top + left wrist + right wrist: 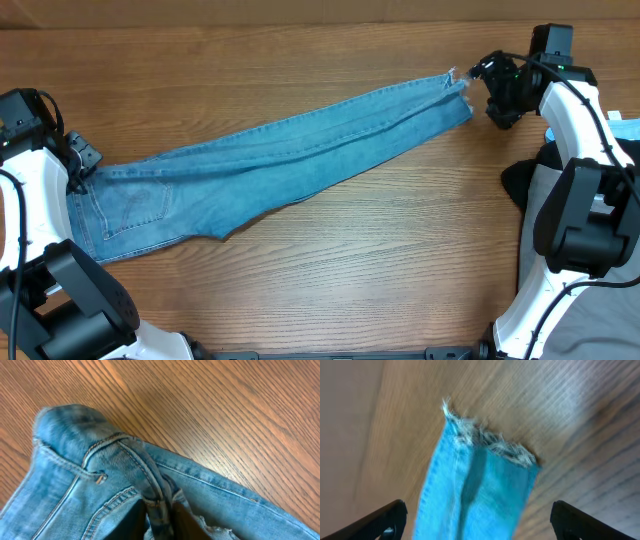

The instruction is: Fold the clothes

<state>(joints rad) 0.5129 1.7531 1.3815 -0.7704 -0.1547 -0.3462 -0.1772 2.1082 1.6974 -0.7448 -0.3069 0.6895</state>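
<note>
wood-grain desk (380,250) fills the overhead view, and the light-blue denim jeans (280,165) lie on it in one long slanted band. their waist is at the left edge. the legs are laid one on the other and reach up to the far right corner. a stitched back pocket (135,205) faces up near the waist, and the cloth looks flat with a few long creases along the legs.

the left gripper (82,160) sits at the waistband by the left edge. in the left wrist view its dark fingers (187,525) are pressed together on a narrow fold of denim just below a belt loop (150,472), so it is pinching the jeans. the waistband corner humps up off the wood beside it.

the right gripper (497,100) is just beside the frayed ankle hem (490,442) near the far right corner. the right wrist view is blurred, but its two fingers (385,520) are spread wide with the leg end lying between them. i cannot tell whether either finger touches the cloth.

along the right edge, partly hidden behind the right arm, lie a black garment (515,185), grey trousers (600,320) and a pale-blue top (628,130), well apart from the jeans' waist.
</note>
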